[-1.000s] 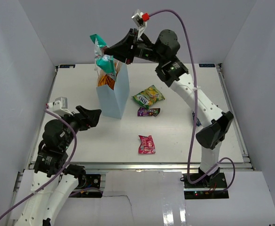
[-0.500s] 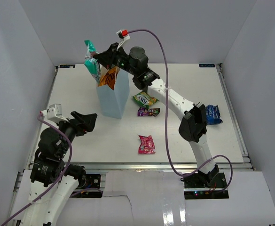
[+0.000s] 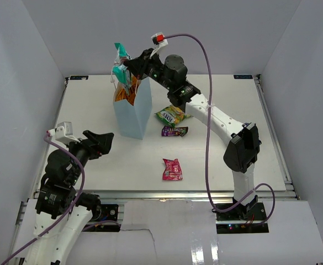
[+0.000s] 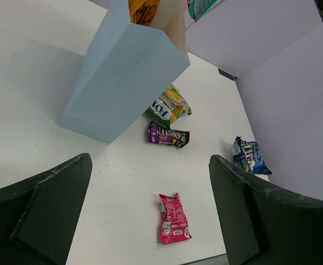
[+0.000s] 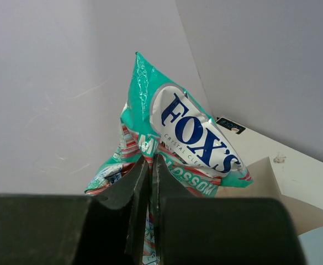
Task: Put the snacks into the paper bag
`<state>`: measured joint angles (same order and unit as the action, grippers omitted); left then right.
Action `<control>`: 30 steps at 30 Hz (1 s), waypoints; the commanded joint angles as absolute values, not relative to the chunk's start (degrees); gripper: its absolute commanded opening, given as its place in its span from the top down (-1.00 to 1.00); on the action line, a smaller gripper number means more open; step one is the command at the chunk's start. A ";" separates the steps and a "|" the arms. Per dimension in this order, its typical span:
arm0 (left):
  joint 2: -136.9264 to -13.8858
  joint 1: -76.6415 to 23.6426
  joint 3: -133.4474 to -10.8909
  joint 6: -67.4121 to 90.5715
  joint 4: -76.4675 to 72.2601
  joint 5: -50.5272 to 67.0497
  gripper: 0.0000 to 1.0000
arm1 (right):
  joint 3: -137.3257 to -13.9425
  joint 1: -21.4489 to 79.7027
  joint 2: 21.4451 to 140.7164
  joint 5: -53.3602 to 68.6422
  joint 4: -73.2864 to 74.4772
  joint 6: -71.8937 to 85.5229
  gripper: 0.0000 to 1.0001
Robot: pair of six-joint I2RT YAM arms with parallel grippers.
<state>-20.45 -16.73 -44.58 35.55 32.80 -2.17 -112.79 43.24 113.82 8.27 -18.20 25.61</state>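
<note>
Left arm: folded at the near left, wrist angled forward-right.
Left gripper (image 3: 110, 136): jaws spread wide.
Right arm: stretched far forward and leftward, raised high.
Right gripper (image 3: 129, 62): jaws pinched together on teal candy bag (image 5: 189, 132).

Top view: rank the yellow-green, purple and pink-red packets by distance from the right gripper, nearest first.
1. Yellow-green packet, just right of the paper bag, closest to the right gripper clamping the teal bag.
2. Purple packet, just nearside of it.
3. Pink-red packet, mid-table toward the arm bases.
</note>
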 commanded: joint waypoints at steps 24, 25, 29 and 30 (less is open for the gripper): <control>-20.30 -16.96 -43.24 35.42 31.29 -1.67 -0.96 | -105.29 44.73 109.51 -4.39 -21.01 18.64 0.84; -20.48 -16.96 -43.42 35.33 31.29 -1.58 -0.96 | -105.12 44.91 109.34 -4.74 -20.92 18.02 0.85; -19.87 -16.96 -43.16 35.33 31.29 -1.93 -0.96 | -104.41 45.70 108.20 -4.92 -21.62 16.00 0.81; -19.69 -17.05 -43.15 35.59 31.20 -2.02 -0.96 | -104.33 45.88 107.93 -5.01 -21.53 15.91 0.77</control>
